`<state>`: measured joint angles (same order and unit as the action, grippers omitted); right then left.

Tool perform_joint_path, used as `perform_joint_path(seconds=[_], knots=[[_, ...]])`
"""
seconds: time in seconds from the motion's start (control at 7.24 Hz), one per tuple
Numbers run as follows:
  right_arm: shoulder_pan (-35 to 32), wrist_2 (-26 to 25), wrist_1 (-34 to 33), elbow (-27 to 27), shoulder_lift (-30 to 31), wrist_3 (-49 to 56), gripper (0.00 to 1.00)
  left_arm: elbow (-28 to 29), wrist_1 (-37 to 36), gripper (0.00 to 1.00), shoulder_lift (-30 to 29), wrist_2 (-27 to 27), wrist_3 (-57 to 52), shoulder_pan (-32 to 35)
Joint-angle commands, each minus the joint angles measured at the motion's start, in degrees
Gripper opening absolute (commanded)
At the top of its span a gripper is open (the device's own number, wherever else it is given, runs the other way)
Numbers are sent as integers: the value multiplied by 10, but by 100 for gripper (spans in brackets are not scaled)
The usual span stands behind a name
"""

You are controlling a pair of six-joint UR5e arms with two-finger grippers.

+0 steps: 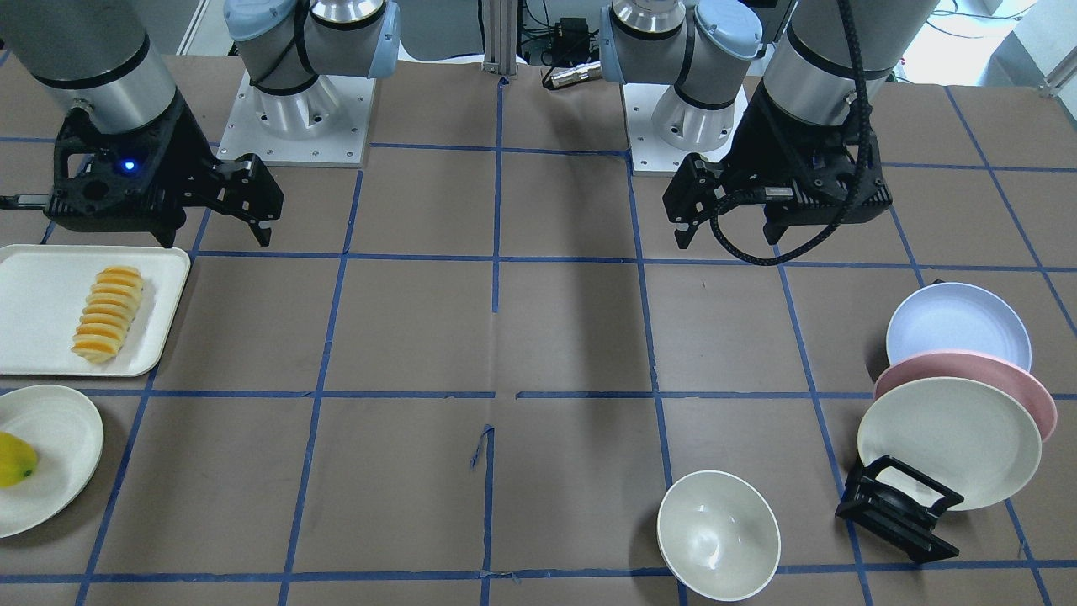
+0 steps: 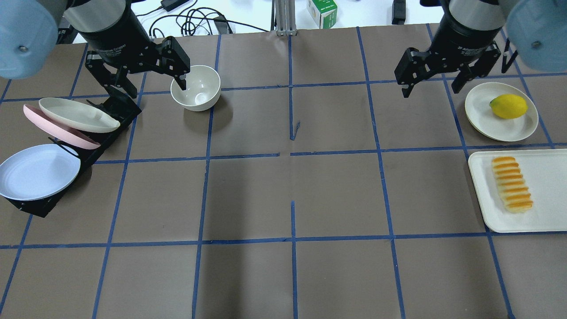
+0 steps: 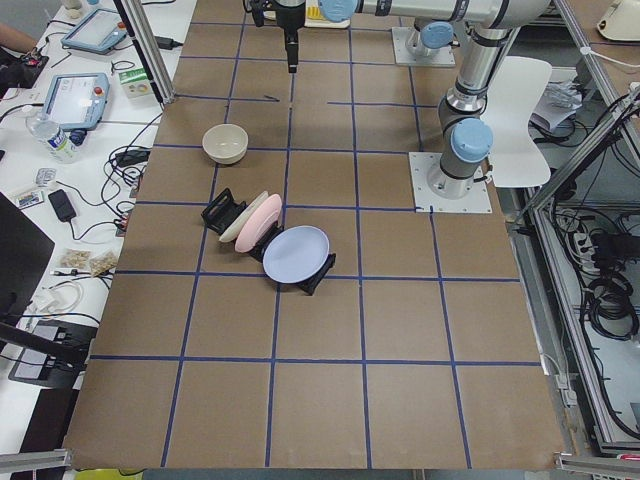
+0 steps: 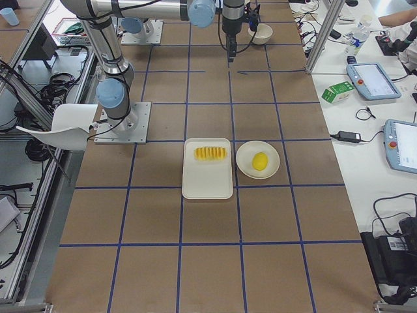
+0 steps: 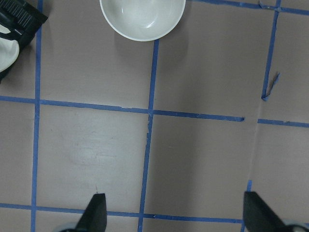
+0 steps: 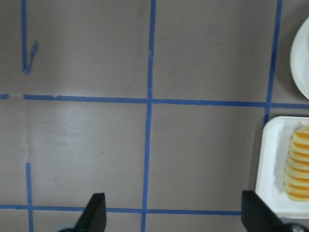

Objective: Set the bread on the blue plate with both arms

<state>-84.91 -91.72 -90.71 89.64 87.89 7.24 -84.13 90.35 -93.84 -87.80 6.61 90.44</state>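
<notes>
The bread [image 2: 511, 184] is a sliced orange-yellow loaf that lies on a white tray [image 2: 549, 195] at the table's right side; it also shows in the front view [image 1: 107, 313] and at the right edge of the right wrist view [image 6: 298, 164]. The blue plate [image 2: 37, 170] leans in a black rack [image 2: 113, 108] at the far left, nearest the robot; it also shows in the front view [image 1: 957, 324]. My left gripper [image 2: 153, 84] is open and empty, high above the table to the right of the rack and on my side of a white bowl. My right gripper [image 2: 436, 86] is open and empty, above bare table to the left of the tray.
A pink plate [image 2: 53, 128] and a cream plate [image 2: 75, 115] stand in the same rack behind the blue one. A white bowl [image 2: 196, 87] stands beyond the left gripper. A yellow lemon [image 2: 508, 106] lies on a cream plate [image 2: 483, 110] beyond the tray.
</notes>
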Motion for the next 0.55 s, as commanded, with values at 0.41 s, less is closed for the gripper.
perform_joint_path(seconds=[0.41], knots=[[237, -29, -100, 135, -3, 262, 100, -1, 2, 100, 3, -3, 0, -10]])
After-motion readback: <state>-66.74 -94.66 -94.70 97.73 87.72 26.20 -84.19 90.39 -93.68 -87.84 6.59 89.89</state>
